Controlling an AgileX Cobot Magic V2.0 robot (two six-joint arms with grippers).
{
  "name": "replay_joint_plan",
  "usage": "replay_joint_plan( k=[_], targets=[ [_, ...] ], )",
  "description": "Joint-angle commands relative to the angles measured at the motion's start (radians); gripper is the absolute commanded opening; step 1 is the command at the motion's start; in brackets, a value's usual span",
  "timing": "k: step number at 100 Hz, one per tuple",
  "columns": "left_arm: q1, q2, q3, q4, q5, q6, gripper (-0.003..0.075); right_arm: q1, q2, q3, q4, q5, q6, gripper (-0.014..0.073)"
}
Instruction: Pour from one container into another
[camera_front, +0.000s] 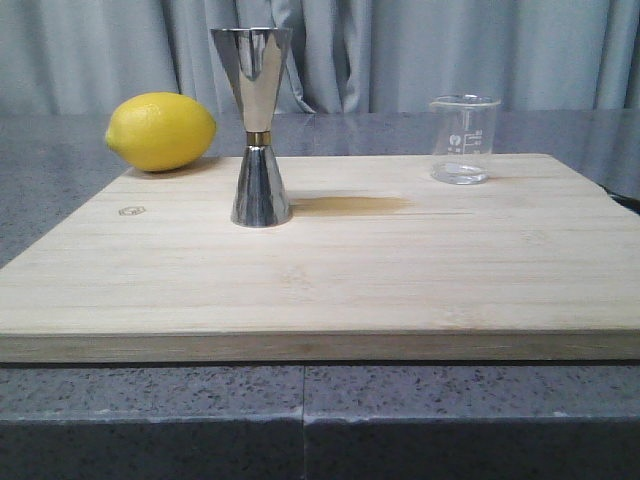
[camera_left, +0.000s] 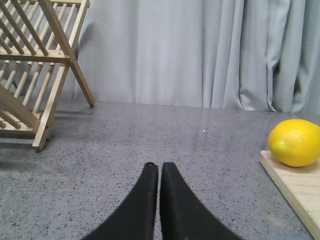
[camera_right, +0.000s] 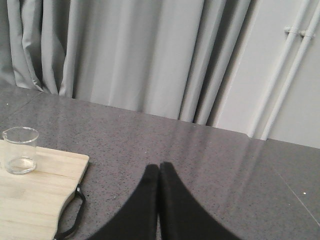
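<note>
Beaker (camera_front: 464, 138): stands upright at the right of the front view, on the far edge of the cutting board (camera_front: 330, 270), well apart from the jigger (camera_front: 253, 125) at centre-left. You can make out at most a thin clear film at its base; whether the jigger holds anything is hidden. Both grippers, left (camera_left: 159, 167) and right (camera_right: 159, 167), are clenched on nothing, off the board. Expect risks: the tall, narrow-waisted jigger may topple if nudged; the smooth glass may slip; the lemon (camera_front: 161, 130) crowds the left approach.
</note>
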Motion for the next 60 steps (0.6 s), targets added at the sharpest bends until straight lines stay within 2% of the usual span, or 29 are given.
replay_joint_plan(
  k=[1, 8, 25, 60],
  targets=[
    [-0.008, -0.023, 0.028, -0.007, -0.070, -0.002, -0.0019, -0.005, -0.008, -0.011, -0.006, -0.088, -0.005, -0.0067],
    [-0.008, -0.023, 0.028, -0.007, -0.070, -0.002, -0.0019, -0.005, -0.008, 0.019, 0.022, -0.124, -0.005, -0.0067],
    [-0.008, -0.023, 0.028, -0.007, -0.070, -0.002, -0.0019, -0.005, -0.014, 0.166, 0.083, -0.313, -0.005, -0.0067],
    [-0.008, -0.023, 0.028, -0.007, -0.070, -0.002, -0.0019, -0.005, -0.014, 0.372, 0.135, -0.480, -0.001, -0.0067]
  ],
)
